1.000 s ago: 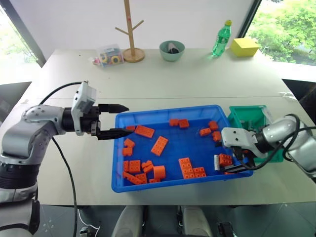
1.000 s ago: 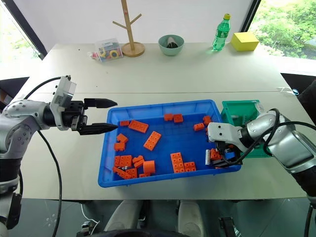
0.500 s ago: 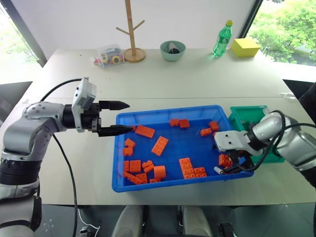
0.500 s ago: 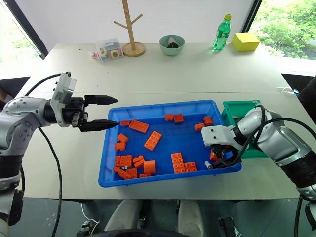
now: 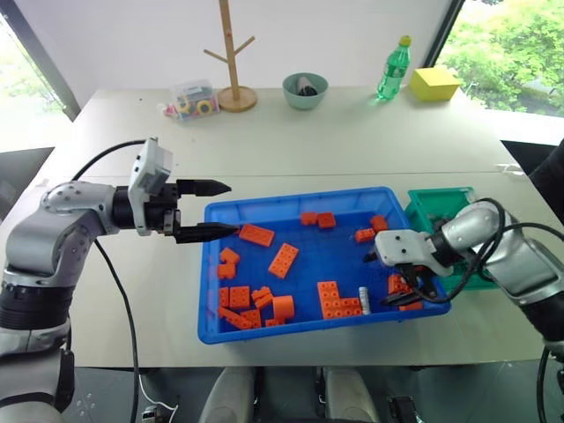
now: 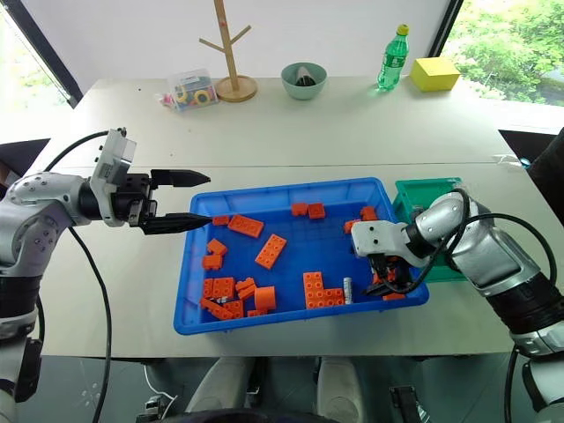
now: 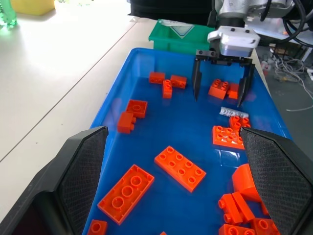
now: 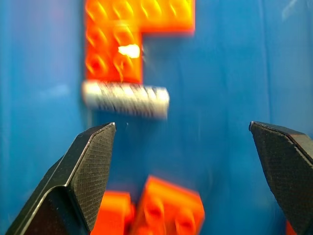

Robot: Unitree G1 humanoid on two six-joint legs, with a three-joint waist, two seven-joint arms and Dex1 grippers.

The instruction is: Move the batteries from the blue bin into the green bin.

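Your right gripper point(image 7: 219, 91) hangs with fingers spread wide and empty inside the blue bin point(image 5: 264, 211). One battery point(image 5: 363, 295) lies flat just beside it, near the front wall, long axis crossing the finger gap. Your left gripper point(image 5: 211, 210), fingers apart, waits far off; the green bin point(image 5: 432, 204) sits right.

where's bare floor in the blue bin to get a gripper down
Free: the blue bin floor's middle, between the long brick and the battery. Crowded: its near-left corner, piled with bricks.
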